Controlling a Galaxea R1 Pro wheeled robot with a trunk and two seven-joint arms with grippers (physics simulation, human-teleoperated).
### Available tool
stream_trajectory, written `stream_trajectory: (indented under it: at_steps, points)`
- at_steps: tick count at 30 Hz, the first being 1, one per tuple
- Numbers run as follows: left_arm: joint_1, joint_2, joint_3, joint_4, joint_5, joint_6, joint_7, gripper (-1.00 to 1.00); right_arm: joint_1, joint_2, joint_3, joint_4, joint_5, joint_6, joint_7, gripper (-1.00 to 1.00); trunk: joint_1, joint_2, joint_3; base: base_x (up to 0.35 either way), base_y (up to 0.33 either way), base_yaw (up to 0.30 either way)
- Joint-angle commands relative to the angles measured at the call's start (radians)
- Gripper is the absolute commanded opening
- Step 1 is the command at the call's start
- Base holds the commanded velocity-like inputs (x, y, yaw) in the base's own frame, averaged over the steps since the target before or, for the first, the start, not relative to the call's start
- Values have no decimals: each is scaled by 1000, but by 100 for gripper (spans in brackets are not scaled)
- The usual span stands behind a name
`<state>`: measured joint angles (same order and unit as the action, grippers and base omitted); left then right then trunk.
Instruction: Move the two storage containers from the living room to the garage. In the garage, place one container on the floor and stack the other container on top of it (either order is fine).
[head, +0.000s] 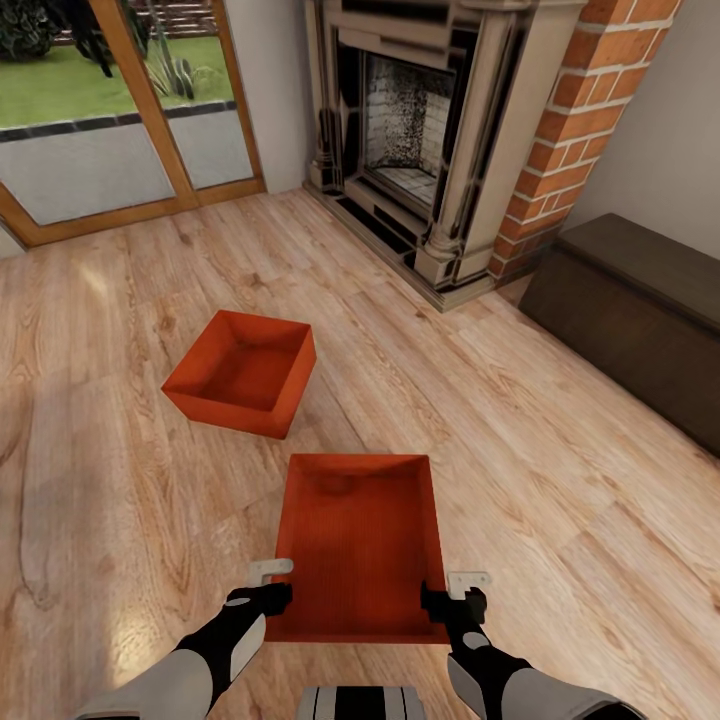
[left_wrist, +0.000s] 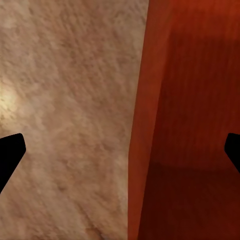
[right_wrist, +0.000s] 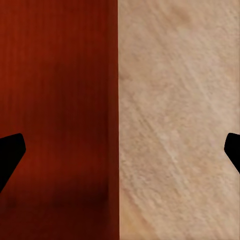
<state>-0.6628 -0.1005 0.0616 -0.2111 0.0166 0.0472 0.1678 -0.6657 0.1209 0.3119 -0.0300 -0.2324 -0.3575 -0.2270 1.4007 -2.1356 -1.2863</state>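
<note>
Overall, the living room is laid with a light wood-plank floor (head: 120, 520). Glass doors (head: 110, 110) in wood frames stand at the far left, giving onto grass. An ornate dark fireplace (head: 410, 130) occupies the far centre, with a red-brick chimney (head: 590, 110) rising at its right. A dark brown low bench (head: 640, 310) lies along the right wall, beyond the brick.

Two red-orange storage containers rest on the planks, both open-topped and empty. The near container (head: 362, 545) lies directly ahead of the robot, its long axis running away from it. The far container (head: 243, 372) sits farther off and to the left, turned at an angle, well apart from the first.

The left gripper (head: 270, 585) is positioned at the near container's left wall, near its closest corner. The right gripper (head: 452, 590) mirrors it at the right wall. In the left wrist view the fingers (left_wrist: 11, 155) are spread wide, one over bare floor and one over the bin's interior, so the jaws straddle the wall (left_wrist: 137, 150) without closing on it. The right wrist view shows the same arrangement: fingers (right_wrist: 11, 152) wide apart, the wall edge (right_wrist: 116, 125) running between them. Neither gripper has hold of anything.
</note>
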Motion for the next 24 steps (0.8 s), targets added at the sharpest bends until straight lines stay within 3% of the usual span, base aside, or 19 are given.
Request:
stream_trajectory:
  at_steps: [1, 8, 24]
  points:
    - [0, -1, 6, -2, 2, 5, 1, 100, -1, 0, 9, 1, -8, -3, -3, 100, 4, -7, -4, 0, 0, 0]
    - [0, -1, 6, -2, 2, 5, 1, 100, 0, 0, 9, 1, -8, -3, -3, 100, 31, -56, -26, 0, 0, 0]
    - [0, -2, -4, -1, -10, 6, 1, 100, -1, 0, 9, 1, -8, -3, -3, 100, 31, -56, -26, 0, 0, 0]
